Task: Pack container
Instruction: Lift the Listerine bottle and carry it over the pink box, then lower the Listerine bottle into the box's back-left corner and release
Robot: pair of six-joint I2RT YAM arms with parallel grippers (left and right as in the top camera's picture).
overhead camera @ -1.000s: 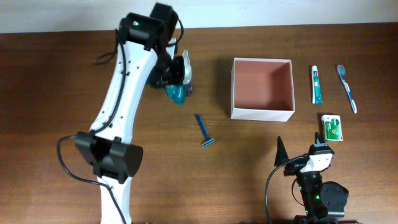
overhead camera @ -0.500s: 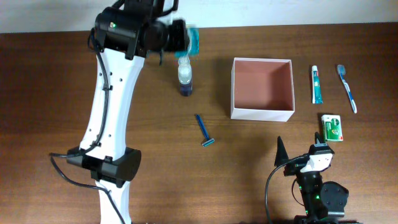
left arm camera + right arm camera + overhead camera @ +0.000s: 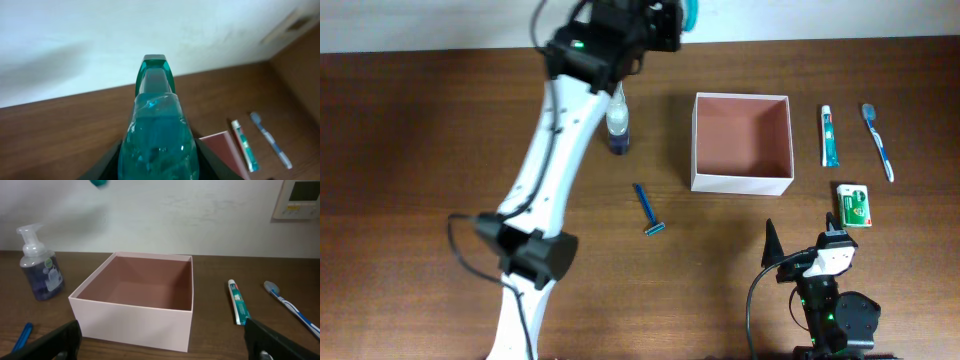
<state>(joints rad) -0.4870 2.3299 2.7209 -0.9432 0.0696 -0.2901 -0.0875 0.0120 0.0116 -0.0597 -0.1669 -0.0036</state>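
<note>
The container, a square white box with a pink-brown inside, stands open right of the table's centre; it also shows in the right wrist view and at the left wrist view's lower right. My left gripper is raised over the table's back edge, left of the container, and is shut on a teal bottle. In its own view the dark fingers press both sides of the bottle. My right gripper rests near the front edge, open, facing the container.
A pump bottle of blue liquid stands left of the container, and a blue razor lies in front of it. Right of the container lie a toothpaste tube, a toothbrush and a green soap box.
My left arm has lifted the teal bottle from beside the pump bottle and swung it back and to the right. The right arm has not moved.
</note>
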